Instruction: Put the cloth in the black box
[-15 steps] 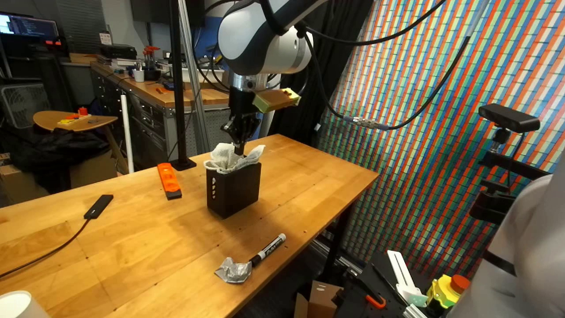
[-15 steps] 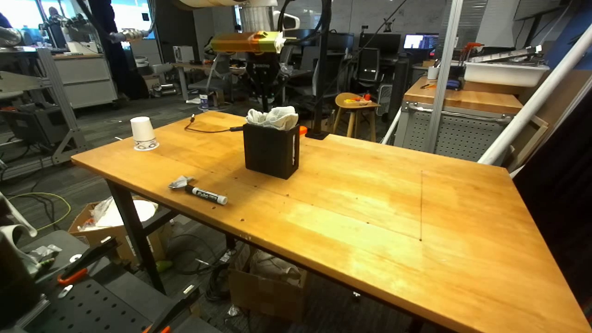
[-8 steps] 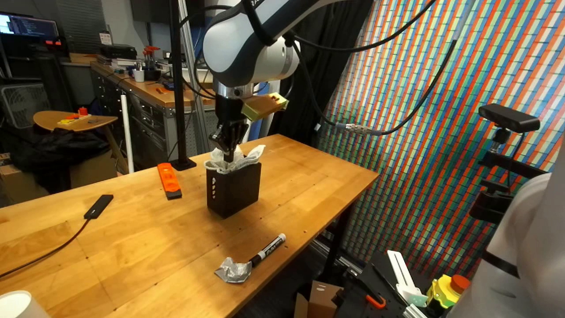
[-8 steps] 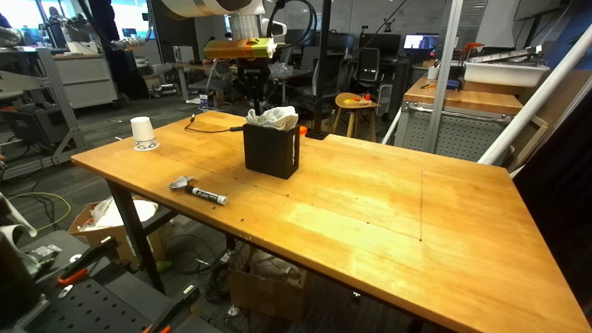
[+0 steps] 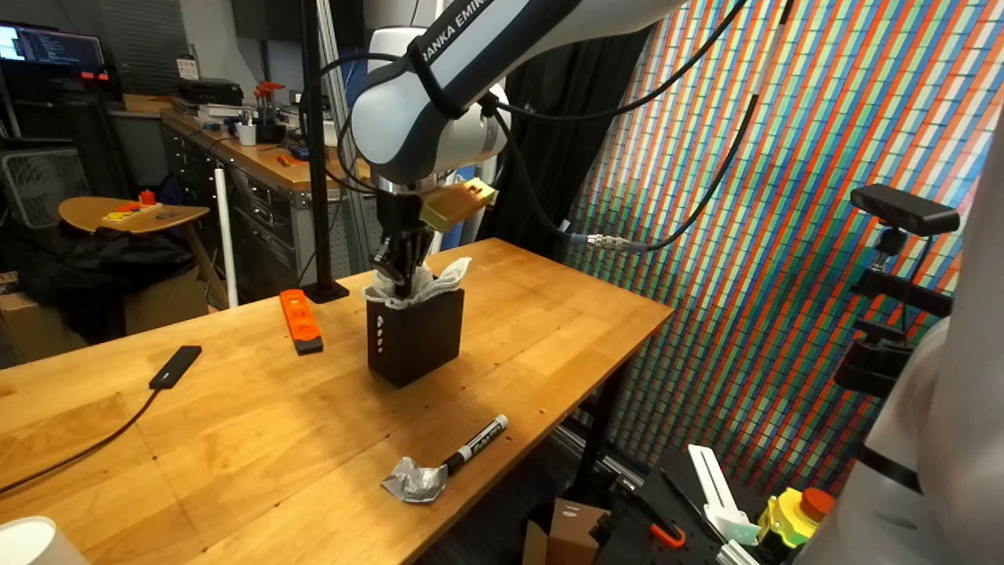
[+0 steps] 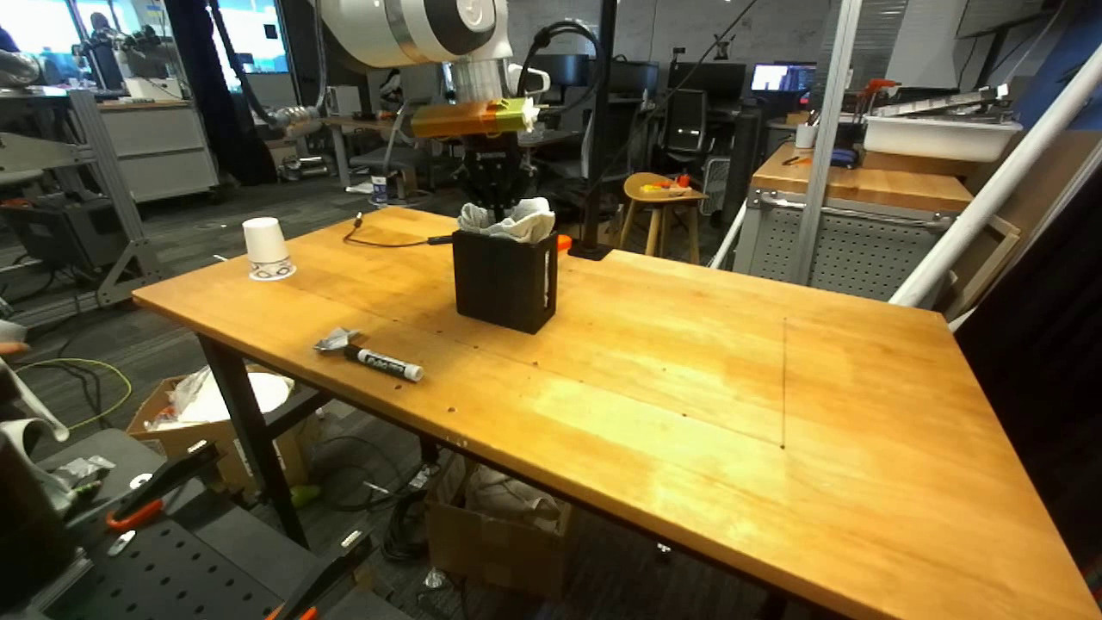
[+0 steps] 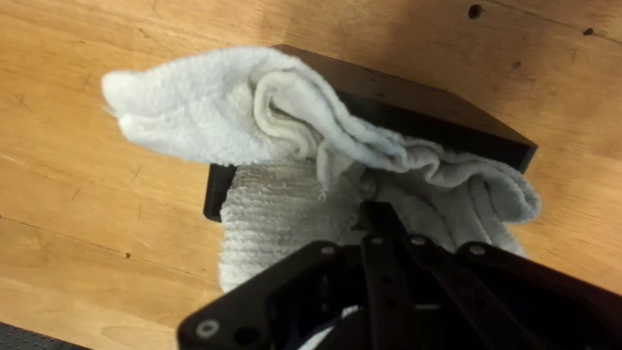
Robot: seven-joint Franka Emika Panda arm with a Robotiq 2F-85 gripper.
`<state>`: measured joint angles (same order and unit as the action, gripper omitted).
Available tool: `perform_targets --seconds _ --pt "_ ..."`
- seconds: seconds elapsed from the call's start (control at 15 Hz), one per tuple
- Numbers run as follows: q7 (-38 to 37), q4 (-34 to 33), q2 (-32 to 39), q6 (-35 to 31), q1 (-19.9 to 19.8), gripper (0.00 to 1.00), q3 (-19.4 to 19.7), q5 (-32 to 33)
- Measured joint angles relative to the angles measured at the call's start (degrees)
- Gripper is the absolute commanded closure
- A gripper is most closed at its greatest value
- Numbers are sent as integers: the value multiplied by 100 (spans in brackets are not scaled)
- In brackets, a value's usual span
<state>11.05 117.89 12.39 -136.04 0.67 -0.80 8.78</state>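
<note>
The white cloth is bunched in the top of the black box, with folds standing above the rim. Both also show in the other exterior angle, the cloth over the box. In the wrist view one end of the cloth hangs out past the edge of the box. My gripper points down with its fingers together, and its tips touch the middle of the cloth. No cloth shows between the fingers. In both exterior views the gripper is down among the folds.
An orange level lies beside the black pole. A marker and crumpled silver wrap lie near the table edge. A paper cup and a black hub with a cable are on the table.
My gripper has come down from above the box, and its fingertips are now lower among the cloth's folds. The box has not moved.
</note>
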Motion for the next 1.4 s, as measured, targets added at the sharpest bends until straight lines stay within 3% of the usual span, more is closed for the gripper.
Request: perform_targets --seconds 0.67,1.13,1.4 --pt "220 -421 858 241 -9 100 11 5" --pt "826 -442 815 427 -263 100 -114 -670" --pt "1013 -343 304 420 -495 100 -110 -990"
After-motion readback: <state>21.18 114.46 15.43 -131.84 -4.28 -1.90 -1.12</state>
